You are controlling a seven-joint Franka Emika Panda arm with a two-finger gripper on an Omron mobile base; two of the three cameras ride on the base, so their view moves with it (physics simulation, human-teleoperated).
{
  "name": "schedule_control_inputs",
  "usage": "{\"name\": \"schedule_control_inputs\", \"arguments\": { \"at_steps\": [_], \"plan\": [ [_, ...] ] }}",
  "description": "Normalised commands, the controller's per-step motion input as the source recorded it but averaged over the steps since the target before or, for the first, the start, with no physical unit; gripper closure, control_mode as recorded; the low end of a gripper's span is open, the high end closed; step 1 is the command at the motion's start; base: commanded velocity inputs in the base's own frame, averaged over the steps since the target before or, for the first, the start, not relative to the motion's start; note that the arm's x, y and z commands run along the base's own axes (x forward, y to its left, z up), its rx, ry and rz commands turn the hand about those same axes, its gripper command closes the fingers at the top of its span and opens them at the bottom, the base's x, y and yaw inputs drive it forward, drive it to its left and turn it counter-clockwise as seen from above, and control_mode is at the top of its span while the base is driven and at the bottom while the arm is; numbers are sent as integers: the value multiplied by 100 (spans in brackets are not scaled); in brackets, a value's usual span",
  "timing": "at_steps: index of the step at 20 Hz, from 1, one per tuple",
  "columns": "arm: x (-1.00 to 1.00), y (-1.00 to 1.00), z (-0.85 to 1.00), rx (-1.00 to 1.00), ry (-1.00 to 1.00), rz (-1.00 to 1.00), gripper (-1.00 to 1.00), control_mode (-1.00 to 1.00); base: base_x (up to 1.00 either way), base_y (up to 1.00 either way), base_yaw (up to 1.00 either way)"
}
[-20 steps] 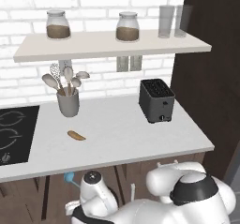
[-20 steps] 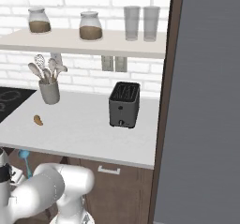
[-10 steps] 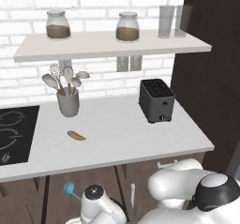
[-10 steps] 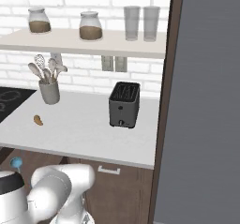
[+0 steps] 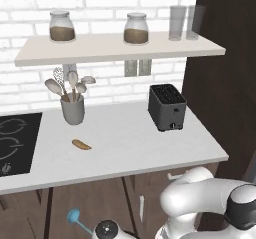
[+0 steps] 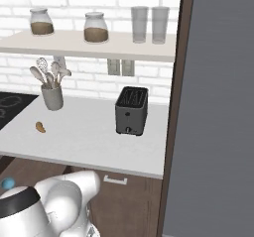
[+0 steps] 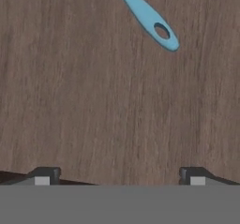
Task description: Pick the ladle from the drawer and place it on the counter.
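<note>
The bright blue ladle [image 5: 75, 217] lies low, under the counter's front edge, with its round bowl to the left and its thin handle running towards my wrist. Its bowl peeks out as a blue spot [image 6: 7, 183] beside my arm. In the hand view the ladle's handle end [image 7: 151, 19], with its hanging hole, rests on the brown wooden drawer floor [image 7: 93, 101] at the top. My gripper [image 7: 119, 178] is open, its fingertips [image 7: 43, 176] wide apart with nothing between them, well short of the handle. The white counter [image 5: 130, 148] stretches above.
On the counter stand a dark toaster [image 5: 167, 107], a grey holder of pale utensils [image 5: 72, 103], a small brown food piece [image 5: 81, 144] and the black cooktop [image 5: 15, 143] at the left. A wall shelf [image 5: 115, 48] holds jars and glasses. A tall dark cabinet [image 6: 218, 112] closes the right.
My wrist has sunk lower in the left base view. The blue ladle now shows lower in both base views, nearer the base. The counter and its things have not moved.
</note>
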Motion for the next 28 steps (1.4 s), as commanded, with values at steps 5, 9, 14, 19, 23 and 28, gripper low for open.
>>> {"name": "schedule_control_inputs", "arguments": {
  "at_steps": [5,9,14,19,23,28],
  "plan": [
    [0,0,3,0,0,0,-100,-100,0,0,0],
    [40,0,31,0,-2,0,-100,-100,0,0,0],
    [63,0,48,0,-6,0,-100,-100,0,0,0],
    [64,1,43,0,-13,0,-100,-100,0,0,0],
    [54,15,31,0,-20,0,-100,-100,0,0,0],
    [49,15,9,0,-10,0,-100,-100,0,0,0]
  ]
}}
